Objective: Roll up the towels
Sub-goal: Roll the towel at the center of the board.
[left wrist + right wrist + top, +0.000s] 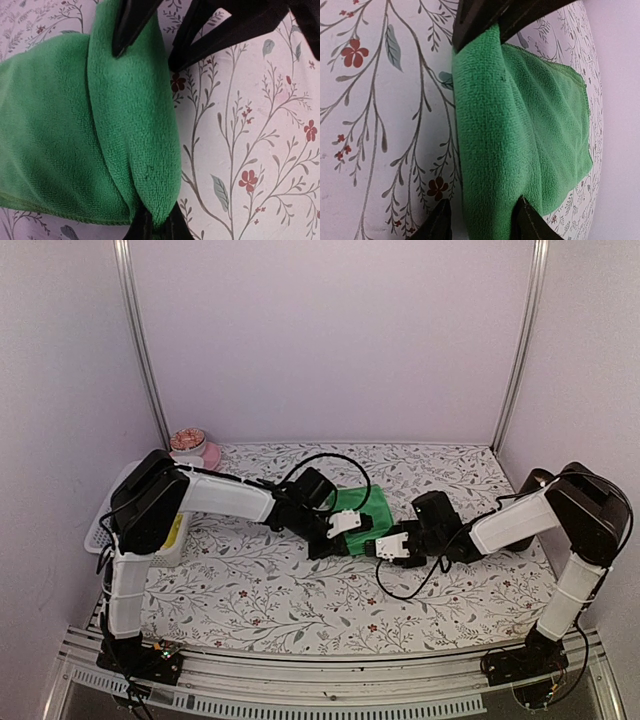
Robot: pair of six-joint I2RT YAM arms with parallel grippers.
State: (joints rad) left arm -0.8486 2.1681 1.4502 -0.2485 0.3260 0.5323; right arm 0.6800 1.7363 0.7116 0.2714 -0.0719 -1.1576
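While left gripper [159, 226] pinches green towel [373, 503] roll end, right gripper [482, 220] straddles other end, part-open; roll lies left-right.

The top view looks down from high at 6 o'clock, facing 12 o'clock across the whole bench [250, 580]. Each wrist view sits very close above the bench, and the 2 face each other. All 3 views share the green towel [375, 502], which fills only part of both close-ups.
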